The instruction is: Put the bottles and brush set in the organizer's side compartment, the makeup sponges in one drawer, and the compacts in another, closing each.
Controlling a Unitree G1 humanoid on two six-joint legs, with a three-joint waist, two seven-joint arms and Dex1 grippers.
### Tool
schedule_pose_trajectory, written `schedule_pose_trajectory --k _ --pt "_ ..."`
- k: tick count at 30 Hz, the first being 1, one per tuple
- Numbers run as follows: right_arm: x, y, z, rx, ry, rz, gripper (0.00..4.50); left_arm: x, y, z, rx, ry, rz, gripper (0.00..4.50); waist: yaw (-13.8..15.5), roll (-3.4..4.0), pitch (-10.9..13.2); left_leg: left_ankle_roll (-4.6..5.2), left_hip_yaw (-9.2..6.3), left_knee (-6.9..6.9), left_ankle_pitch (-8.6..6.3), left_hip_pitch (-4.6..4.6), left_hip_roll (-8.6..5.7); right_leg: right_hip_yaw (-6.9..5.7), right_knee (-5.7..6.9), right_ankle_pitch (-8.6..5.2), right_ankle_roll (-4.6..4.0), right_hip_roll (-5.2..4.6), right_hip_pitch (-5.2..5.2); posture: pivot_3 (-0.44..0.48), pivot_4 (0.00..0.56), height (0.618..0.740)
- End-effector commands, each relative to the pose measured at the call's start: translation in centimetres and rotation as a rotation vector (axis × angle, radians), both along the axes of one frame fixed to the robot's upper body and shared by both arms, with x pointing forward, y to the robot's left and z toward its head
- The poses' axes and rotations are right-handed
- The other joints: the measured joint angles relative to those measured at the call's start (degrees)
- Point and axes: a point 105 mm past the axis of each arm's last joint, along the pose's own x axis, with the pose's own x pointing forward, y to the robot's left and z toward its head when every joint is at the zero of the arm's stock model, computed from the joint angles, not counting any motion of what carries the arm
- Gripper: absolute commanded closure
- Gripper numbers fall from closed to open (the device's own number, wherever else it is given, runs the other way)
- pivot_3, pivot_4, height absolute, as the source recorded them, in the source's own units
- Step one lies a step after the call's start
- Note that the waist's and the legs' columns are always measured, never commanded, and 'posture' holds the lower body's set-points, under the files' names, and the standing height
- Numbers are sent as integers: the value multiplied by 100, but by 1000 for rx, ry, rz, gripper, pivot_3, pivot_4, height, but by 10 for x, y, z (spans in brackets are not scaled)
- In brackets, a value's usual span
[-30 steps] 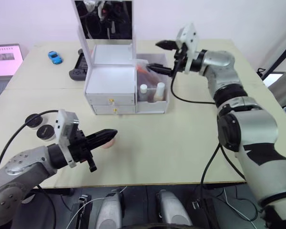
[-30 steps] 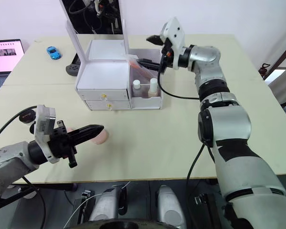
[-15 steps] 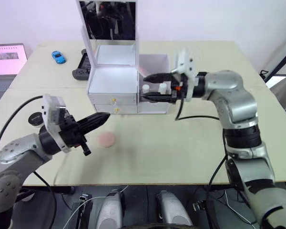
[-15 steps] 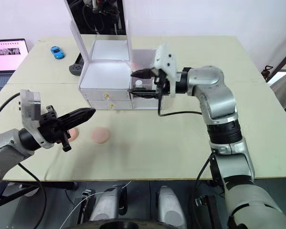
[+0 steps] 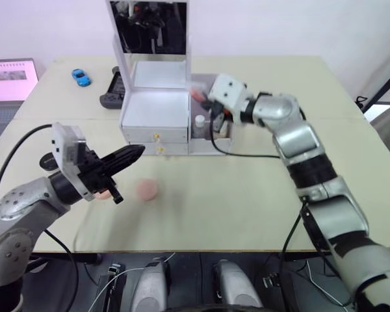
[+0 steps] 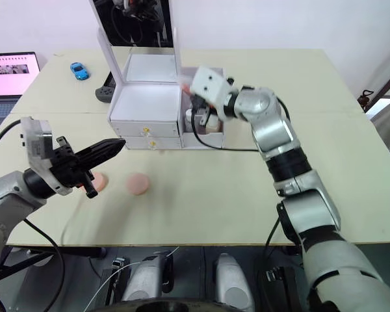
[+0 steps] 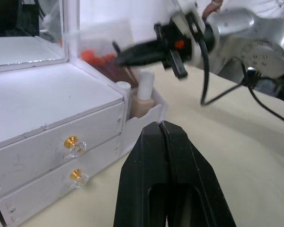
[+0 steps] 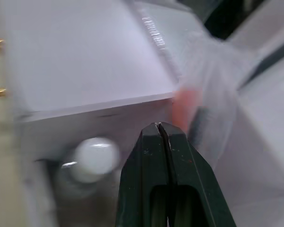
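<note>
The white organizer (image 5: pixel 153 110) stands mid-table with its mirrored lid up and both gold-knobbed drawers (image 7: pixel 61 149) closed. Its clear side compartment (image 5: pixel 222 133) holds white-capped bottles (image 5: pixel 198 121) and the orange brush set (image 7: pixel 92 56). My right gripper (image 8: pixel 159 126) is shut and empty, tips at the brush set inside that compartment. Two pink makeup sponges (image 5: pixel 147 189) (image 6: pixel 99 182) lie on the table in front. My left gripper (image 5: pixel 139 151) hovers shut and empty above them, pointing at the drawers. A dark compact (image 5: pixel 45 160) peeks out behind the left arm.
A blue toy car (image 5: pixel 80 77) and a black game controller (image 5: pixel 110 97) sit behind the organizer on the left. A laptop screen (image 5: pixel 10 79) is at the far left edge. The right arm's black cable (image 5: pixel 247 154) trails across the table in front of the compartment.
My right gripper went from wide open to shut and swung in over the side compartment. My left gripper drew back to the left, away from the sponges, staying shut.
</note>
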Motion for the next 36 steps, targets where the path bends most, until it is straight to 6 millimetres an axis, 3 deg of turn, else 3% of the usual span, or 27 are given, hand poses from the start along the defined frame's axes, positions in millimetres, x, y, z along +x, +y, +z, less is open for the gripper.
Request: schedule_pose_trajectory --k 1,7,15,20,24,27,31,34,36 --pt "10 -19 40 38 -142 -68 4464 -3 -1 1 12 -23 -1 4500 3 0 0 0 0 -1 0 0 0 0 0 0 0 0 1 0 150 737" --pt "24 -28 30 0 -135 -111 4464 -3 -2 -4 22 -19 4 4500 3 -1 -1 0 1 4 0 1 0 1 -1 0 -1 -2 6 0 150 737" --pt "18 -25 31 26 -122 -61 4464 -1 2 -4 24 -27 12 4500 -11 0 0 0 1 -1 0 1 1 2 1 0 0 0 2 0 150 737" --pt "-4 -25 39 118 -36 84 4464 1 10 -2 29 -43 48 4500 9 0 0 0 2 1 0 1 1 2 1 0 0 -1 5 0 150 737" --pt "-34 -48 36 176 100 245 4464 3 36 1 56 -44 134 4500 46 0 0 1 0 3 0 1 1 -1 1 0 1 -2 9 0 150 737" --pt "-46 -72 27 221 197 265 3685 3 64 -2 70 -19 216 4500 33 -1 -1 1 1 5 0 6 1 -2 0 0 0 -4 14 0 150 737" --pt "-60 -114 12 294 252 215 1693 -1 118 -8 105 -14 397 2555 9 0 0 2 4 -2 -1 21 2 -2 -2 -2 -3 -4 22 0 150 737" --pt "-64 -155 -3 398 280 102 213 -10 164 -28 178 21 565 1020 -1 1 0 2 12 -4 -1 28 2 5 -2 -5 -8 -4 22 0 150 737" --pt "-69 -179 -18 421 306 33 0 -19 188 -40 204 49 633 28 8 -1 0 3 18 -6 -2 32 2 10 -2 -10 -16 -4 24 0 150 737"
